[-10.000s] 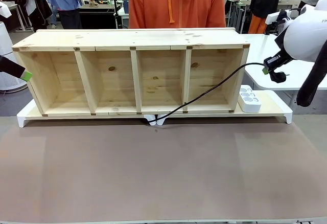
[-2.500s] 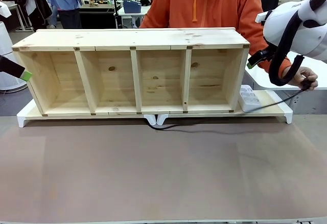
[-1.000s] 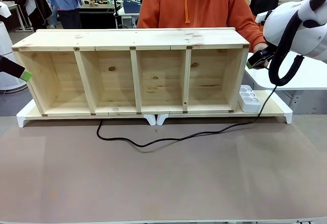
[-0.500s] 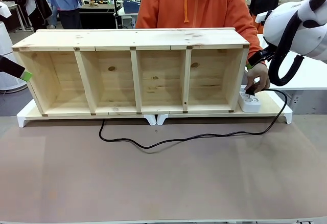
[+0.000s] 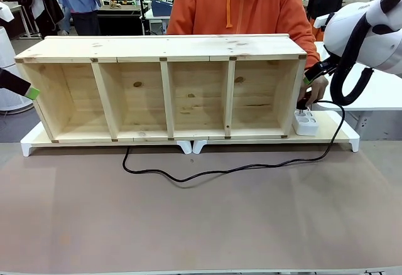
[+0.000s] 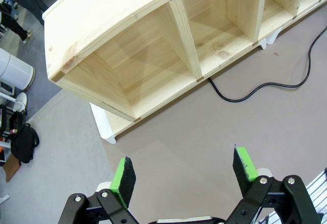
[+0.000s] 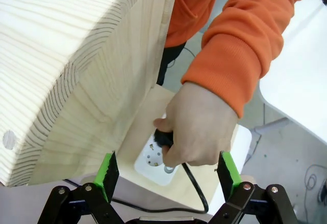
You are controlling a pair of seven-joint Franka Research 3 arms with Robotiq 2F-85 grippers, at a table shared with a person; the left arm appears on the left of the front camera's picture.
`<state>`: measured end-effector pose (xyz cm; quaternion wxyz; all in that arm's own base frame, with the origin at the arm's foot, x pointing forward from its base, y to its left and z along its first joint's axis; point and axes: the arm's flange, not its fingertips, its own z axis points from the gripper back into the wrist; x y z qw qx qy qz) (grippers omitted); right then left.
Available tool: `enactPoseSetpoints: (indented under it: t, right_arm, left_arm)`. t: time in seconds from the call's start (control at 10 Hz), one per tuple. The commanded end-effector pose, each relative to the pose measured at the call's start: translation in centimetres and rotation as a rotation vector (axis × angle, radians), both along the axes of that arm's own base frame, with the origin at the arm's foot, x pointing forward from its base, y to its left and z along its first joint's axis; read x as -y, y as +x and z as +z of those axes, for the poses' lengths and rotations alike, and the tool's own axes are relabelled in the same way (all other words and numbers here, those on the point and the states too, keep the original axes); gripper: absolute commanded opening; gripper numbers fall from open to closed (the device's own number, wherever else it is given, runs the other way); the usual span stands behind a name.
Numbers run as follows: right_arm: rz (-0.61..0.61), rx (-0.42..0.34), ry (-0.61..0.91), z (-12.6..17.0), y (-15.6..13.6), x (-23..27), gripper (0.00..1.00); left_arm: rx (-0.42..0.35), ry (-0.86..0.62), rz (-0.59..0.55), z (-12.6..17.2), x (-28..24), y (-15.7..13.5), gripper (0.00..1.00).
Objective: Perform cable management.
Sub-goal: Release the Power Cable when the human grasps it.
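The black cable (image 5: 207, 173) comes out from under the wooden shelf (image 5: 163, 48), loops across the brown table and rises at the right to its plug (image 7: 163, 138). A person's hand (image 7: 199, 127) in an orange sleeve holds that plug on the white power strip (image 5: 306, 123) at the shelf's right end. My right gripper (image 7: 167, 175) hangs open just above the hand and strip, touching nothing; in the front view the right gripper (image 5: 308, 78) sits at the shelf's upper right corner. My left gripper (image 6: 184, 170) is open and empty, off the shelf's left end. The cable (image 6: 255, 88) curls in front of the shelf.
The shelf stands on a white base board (image 5: 339, 134) along the table's far side. A white side table (image 5: 377, 93) is at the right. The person in orange stands behind the shelf. The brown mat (image 5: 201, 225) in front is bare apart from the cable.
The person's hand brought the plug down from beside the shelf's top corner onto the power strip. The cable's right loop shifted with it. The left arm stayed still; the right gripper opened and moved sideways.
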<state>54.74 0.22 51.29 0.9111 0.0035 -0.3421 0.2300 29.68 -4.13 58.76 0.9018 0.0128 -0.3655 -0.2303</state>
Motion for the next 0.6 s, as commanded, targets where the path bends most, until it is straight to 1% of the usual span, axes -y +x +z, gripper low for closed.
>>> enactPoseSetpoints:
  t: [0.0,0.5]
  right_arm:
    - [-0.005,0.001,0.008,0.14,-0.01,-0.17,1.0]
    - [-0.005,0.001,0.008,0.14,-0.01,-0.17,1.0]
  left_arm:
    - [0.001,0.0,0.001,-0.02,-0.03,0.07,1.0]
    - [0.001,0.0,0.001,-0.02,-0.03,0.07,1.0]
